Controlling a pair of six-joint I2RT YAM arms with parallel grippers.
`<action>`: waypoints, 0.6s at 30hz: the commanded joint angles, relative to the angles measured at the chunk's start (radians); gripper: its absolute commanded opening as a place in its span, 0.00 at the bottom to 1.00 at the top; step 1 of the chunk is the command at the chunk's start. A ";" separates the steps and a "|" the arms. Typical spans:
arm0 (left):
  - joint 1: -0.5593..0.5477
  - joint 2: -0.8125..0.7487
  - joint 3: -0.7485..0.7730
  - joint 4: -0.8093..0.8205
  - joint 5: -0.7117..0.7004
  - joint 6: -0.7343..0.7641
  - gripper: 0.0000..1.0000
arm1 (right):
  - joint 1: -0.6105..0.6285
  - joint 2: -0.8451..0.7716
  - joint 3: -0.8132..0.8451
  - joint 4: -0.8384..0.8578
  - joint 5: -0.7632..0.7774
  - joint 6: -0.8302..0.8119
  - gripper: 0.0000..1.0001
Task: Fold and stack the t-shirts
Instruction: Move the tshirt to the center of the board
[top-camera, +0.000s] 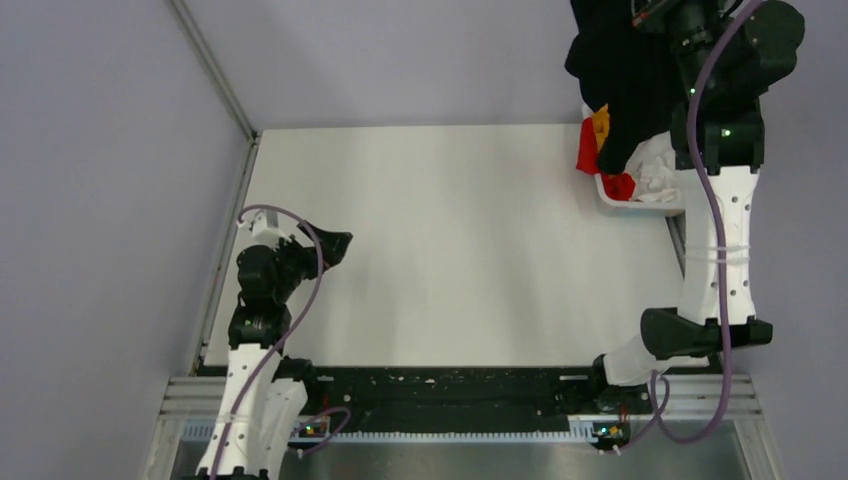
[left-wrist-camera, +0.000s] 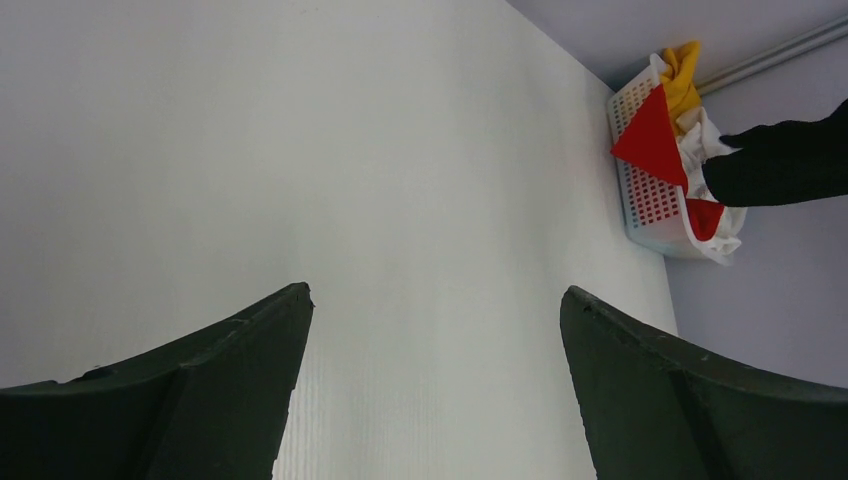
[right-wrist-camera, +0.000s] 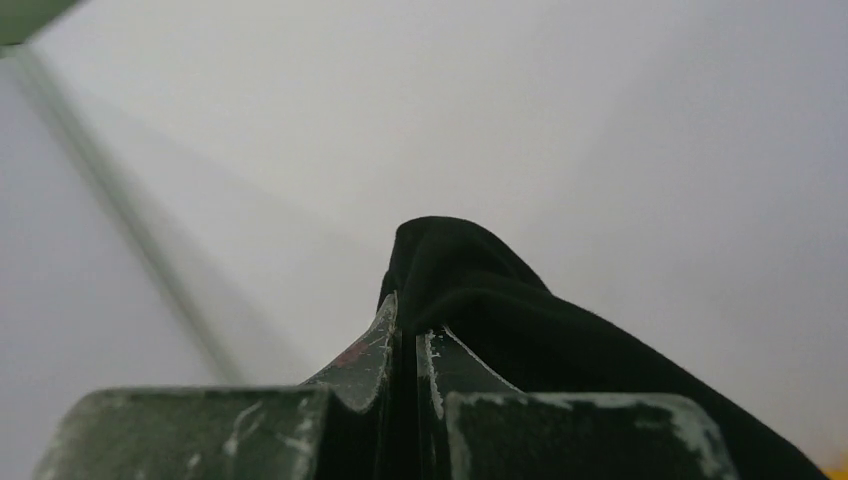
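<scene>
My right gripper (right-wrist-camera: 408, 335) is shut on the black t-shirt (right-wrist-camera: 500, 320) and holds it high above the white basket (top-camera: 615, 200) at the table's far right corner. The black t-shirt (top-camera: 620, 70) hangs down into the basket. Red (top-camera: 590, 150), orange-yellow (top-camera: 601, 120) and white (top-camera: 655, 170) t-shirts lie bunched in the basket. The left wrist view shows the red (left-wrist-camera: 652, 135), yellow (left-wrist-camera: 682, 80) and black (left-wrist-camera: 780, 165) cloth and the basket (left-wrist-camera: 645, 210). My left gripper (top-camera: 335, 245) is open and empty over the table's left side, jaws wide apart (left-wrist-camera: 430, 300).
The white table top (top-camera: 450, 240) spreads between the arms. A grey wall and a metal rail (top-camera: 215, 70) run along the left. The right arm (top-camera: 720, 220) stands tall beside the basket.
</scene>
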 joint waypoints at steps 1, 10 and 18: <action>0.003 -0.064 0.011 -0.058 -0.009 -0.014 0.99 | 0.138 -0.017 0.010 0.071 -0.314 0.163 0.00; 0.003 -0.130 0.039 -0.187 -0.077 -0.029 0.99 | 0.566 0.086 0.087 0.057 -0.387 0.090 0.00; 0.003 -0.172 0.095 -0.356 -0.226 -0.029 0.99 | 0.625 0.046 -0.088 -0.029 -0.288 -0.068 0.00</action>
